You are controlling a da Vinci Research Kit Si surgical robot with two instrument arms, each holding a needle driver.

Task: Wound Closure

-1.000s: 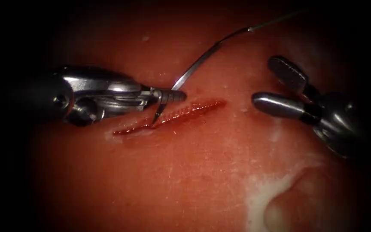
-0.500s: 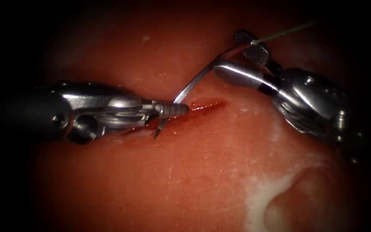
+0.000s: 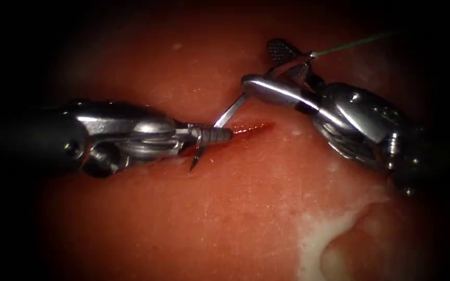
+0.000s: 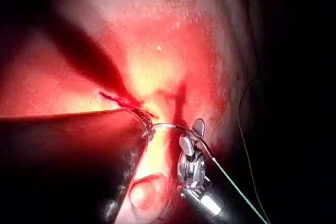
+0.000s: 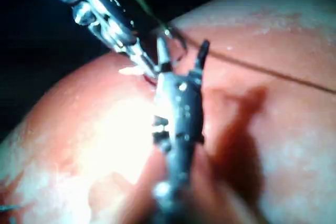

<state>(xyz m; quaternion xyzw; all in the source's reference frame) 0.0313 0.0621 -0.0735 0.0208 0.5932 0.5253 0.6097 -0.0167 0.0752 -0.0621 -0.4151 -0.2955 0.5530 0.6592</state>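
The tissue (image 3: 225, 218) is a moist, glistening red-pink slab with a pale fatty patch, and the cut (image 3: 251, 127) in it is a narrow dark-red slit wet with red fluid (image 3: 243, 128). The needle (image 3: 230, 110) is a thin, flat-looking curved strip of bright steel. The left end effector (image 3: 220, 135), ribbed and polished metal on a dark shaft, is closed on the needle near its pointed end; the sharp tip pokes out just below its jaws, over the tissue beside the cut, not buried in it. From that grip the needle arcs up and to the right, clear of the tissue. The right end effector (image 3: 272, 67), smooth rounded steel, has its jaws parted around the needle's rear part, close to where the fine green thread (image 3: 350, 44) is attached; whether they touch it I cannot tell. The thread runs off to the upper right.
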